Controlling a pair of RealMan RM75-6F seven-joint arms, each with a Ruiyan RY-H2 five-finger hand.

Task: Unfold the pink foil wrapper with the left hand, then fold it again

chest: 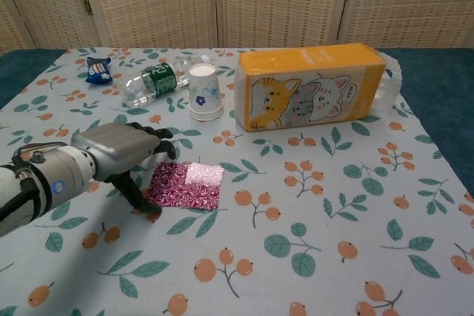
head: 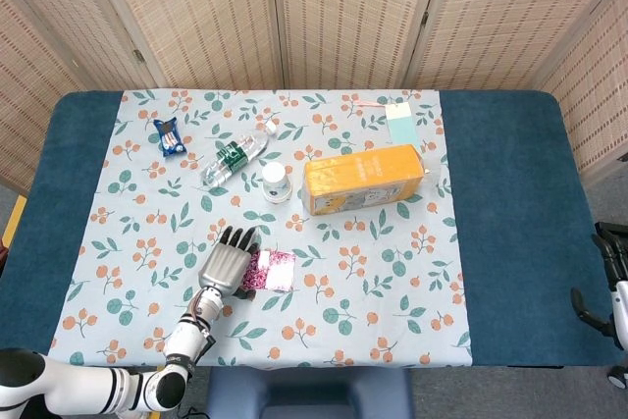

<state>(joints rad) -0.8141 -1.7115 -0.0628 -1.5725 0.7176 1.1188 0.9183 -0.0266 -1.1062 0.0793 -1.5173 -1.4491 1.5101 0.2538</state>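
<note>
Tabletop scene, head and chest views. Pink foil wrapper (chest: 186,186) lies flat and spread out on the floral tablecloth (chest: 318,205), its upper right corner catching a pale glare. The left hand (chest: 122,152) sits just beside the wrapper's left edge, fingers (chest: 157,138) curled loosely forward and downward; the thumb reaches down to the cloth at the wrapper's near left corner, where contact cannot be judged. Nothing is clasped in this hand. The right hand (head: 610,282) appears only partly at the right border of the head view, off the table, and its finger posture cannot be determined. Behind the wrapper stand a paper cup (chest: 203,92) and an orange carton with cartoon cats (chest: 311,95); a plastic bottle (chest: 154,80) lies on its side, and a blue snack packet (chest: 97,69) rests near the far left corner.
</note>
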